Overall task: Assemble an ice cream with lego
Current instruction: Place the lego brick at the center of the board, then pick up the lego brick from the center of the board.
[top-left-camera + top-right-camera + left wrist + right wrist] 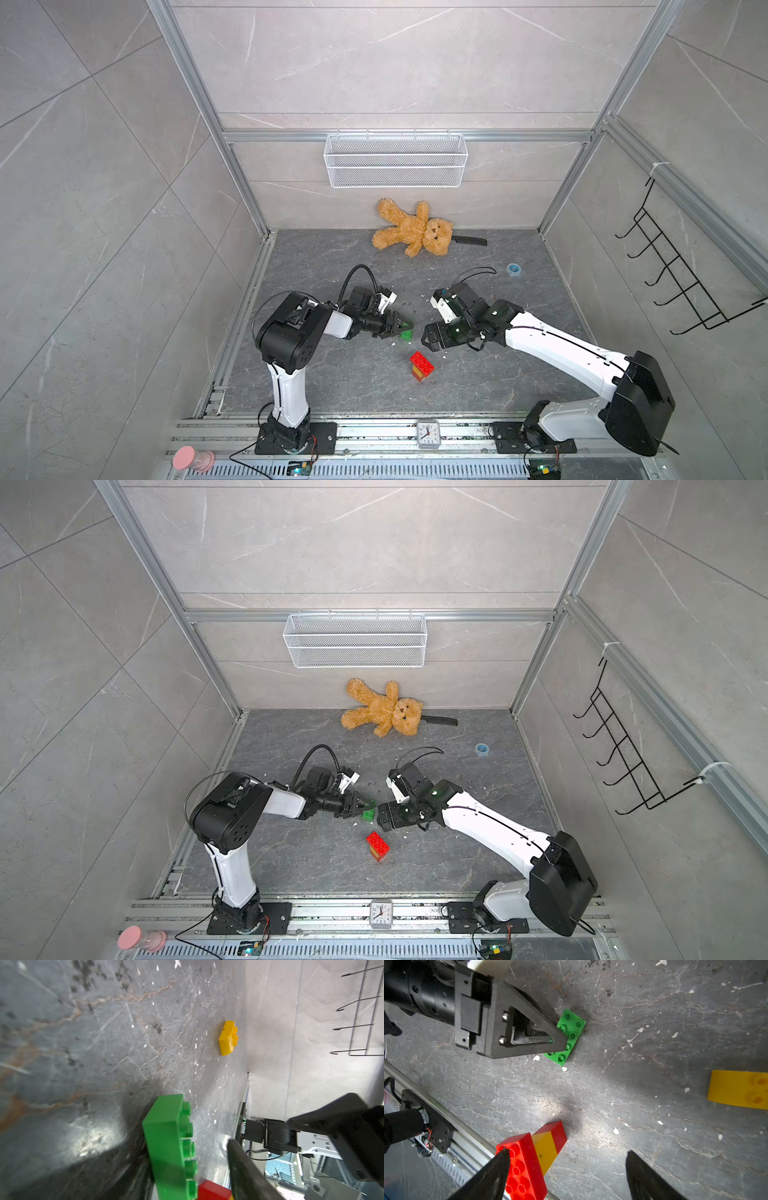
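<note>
Hovering with jaws spread wide and nothing between them, right gripper [568, 1151] is hanging over the dark tabletop [332, 382]; red-and-yellow stack [529, 1159] is standing near its fingertips, ungripped. Ahead of it, left gripper [560, 1043] is sitting low over green brick [571, 1030], which is lying flat, studs up; its jaws are standing parted, one finger [245, 1172] clear of the studs. Round-topped yellow brick [227, 1038] is lying alone further out beyond the left fingertips. Teddy bear [411, 230] is sprawling far off from both grippers, by the back wall.
</note>
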Robot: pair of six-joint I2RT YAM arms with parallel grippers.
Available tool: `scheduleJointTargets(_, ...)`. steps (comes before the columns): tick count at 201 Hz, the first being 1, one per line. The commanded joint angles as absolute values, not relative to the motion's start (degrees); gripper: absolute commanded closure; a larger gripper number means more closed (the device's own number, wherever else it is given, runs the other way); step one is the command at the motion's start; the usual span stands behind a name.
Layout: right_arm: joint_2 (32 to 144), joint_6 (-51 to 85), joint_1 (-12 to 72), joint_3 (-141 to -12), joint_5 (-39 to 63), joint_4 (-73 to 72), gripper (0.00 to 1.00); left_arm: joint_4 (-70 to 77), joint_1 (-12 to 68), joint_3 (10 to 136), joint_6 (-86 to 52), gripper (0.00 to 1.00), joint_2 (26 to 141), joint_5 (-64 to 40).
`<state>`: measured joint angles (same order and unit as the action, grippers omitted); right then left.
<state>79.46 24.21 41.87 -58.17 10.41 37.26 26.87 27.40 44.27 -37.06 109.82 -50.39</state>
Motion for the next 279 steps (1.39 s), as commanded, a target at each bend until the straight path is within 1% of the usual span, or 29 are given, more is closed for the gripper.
scheduleJointTargets(1,82.55,24.78,41.67,-61.34,11.06,37.78,0.13,19.52,25.77,42.73,-34.26,0.33,107.20,-43.36)
scheduleJointTargets(8,83.71,25.48,41.64,-62.17,10.87,37.83,0.14,16.25,25.71,43.44,-32.66,0.29,105.24,-41.74)
scheduleJointTargets(12,84.39,25.97,41.66,-62.68,10.69,37.84,0.15,14.20,25.72,43.84,-31.67,0.26,104.11,-40.52)
scheduleJointTargets(17,85.34,26.57,41.66,-63.45,10.35,37.87,0.16,11.68,25.75,44.25,-30.80,0.19,102.70,-38.81)
scheduleJointTargets(20,85.92,26.96,41.65,-63.91,10.08,37.91,0.17,10.33,25.72,44.54,-30.41,0.18,101.93,-37.68)
scheduleJointTargets(45,92.04,30.08,41.65,-68.72,9.31,38.52,0.22,1.39,25.50,45.51,-27.30,0.10,96.06,-28.66)
scheduleJointTargets(54,94.44,30.73,41.66,-70.32,9.40,38.46,0.25,-0.17,25.23,45.21,-26.91,0.08,94.08,-27.06)
scheduleJointTargets(83,102.02,31.64,42.17,-75.86,10.50,39.13,0.30,-4.74,24.07,41.93,-27.61,0.08,85.44,-20.52)
scheduleJointTargets(103,106.90,31.39,42.53,-80.06,10.57,41.49,0.30,-8.10,23.91,38.26,-28.32,0.10,77.29,-15.77)
scheduleJointTargets(123,111.37,30.97,43.02,-83.98,10.33,44.65,0.30,-10.53,23.75,34.59,-29.32,0.10,69.74,-14.03)
scheduleJointTargets(143,114.88,30.79,43.18,-86.39,11.07,45.45,0.30,-12.94,23.49,32.31,-29.72,0.10,64.95,-13.49)
scheduleJointTargets(169,119.69,29.85,43.29,-91.10,11.55,47.36,0.28,-15.07,23.38,30.43,-29.89,0.10,62.03,-12.84)
scheduleJointTargets(217,127.75,26.61,44.98,-101.73,11.86,52.21,0.28,-16.58,23.12,28.65,-29.71,0.10,58.72,-11.55)
scheduleJointTargets(245,130.36,24.78,46.25,-106.84,6.84,56.85,0.32,-17.97,23.03,28.61,-29.39,0.10,56.98,-10.59)
scheduleJointTargets(279,132.18,21.85,48.02,-109.24,2.47,62.12,0.40,-18.15,22.96,28.45,-29.49,0.10,56.71,-10.81)
